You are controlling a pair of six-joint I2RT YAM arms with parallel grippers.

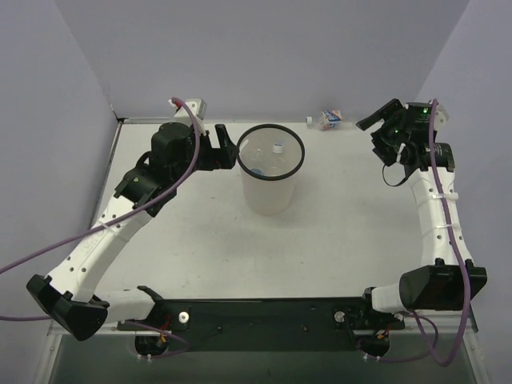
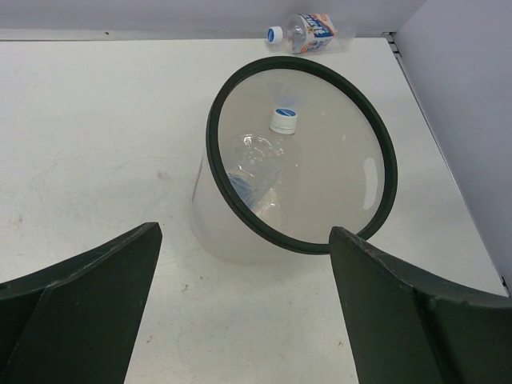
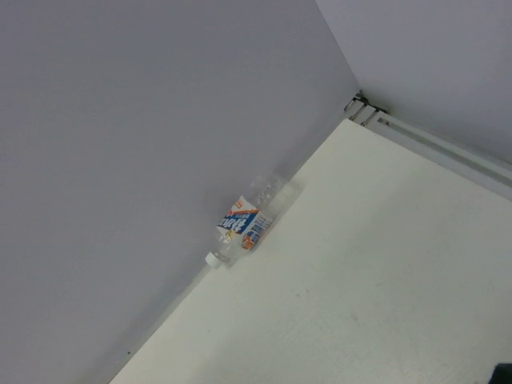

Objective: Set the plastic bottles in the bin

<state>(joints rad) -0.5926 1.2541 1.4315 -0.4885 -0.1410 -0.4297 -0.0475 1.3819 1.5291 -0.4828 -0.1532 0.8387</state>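
Observation:
The bin (image 1: 272,196) stands upright mid-table, its black rim (image 2: 216,172) tilted toward me in the left wrist view. Inside lies a clear bottle with a white cap (image 2: 283,120), also seen from above (image 1: 278,148). A blue label (image 2: 240,189) shows lower in the bin; I cannot tell if it is a second bottle. The red-white labelled bottle (image 1: 330,119) lies on its side against the back wall, and shows in both wrist views (image 2: 314,32) (image 3: 246,223). My left gripper (image 1: 226,142) is open and empty just left of the bin. My right gripper (image 1: 373,132) hovers open, right of that bottle.
Purple walls close the table at the back and both sides. A small white-grey fitting (image 1: 189,104) sits at the back left corner. The table's right edge rail (image 3: 432,144) runs near the right gripper.

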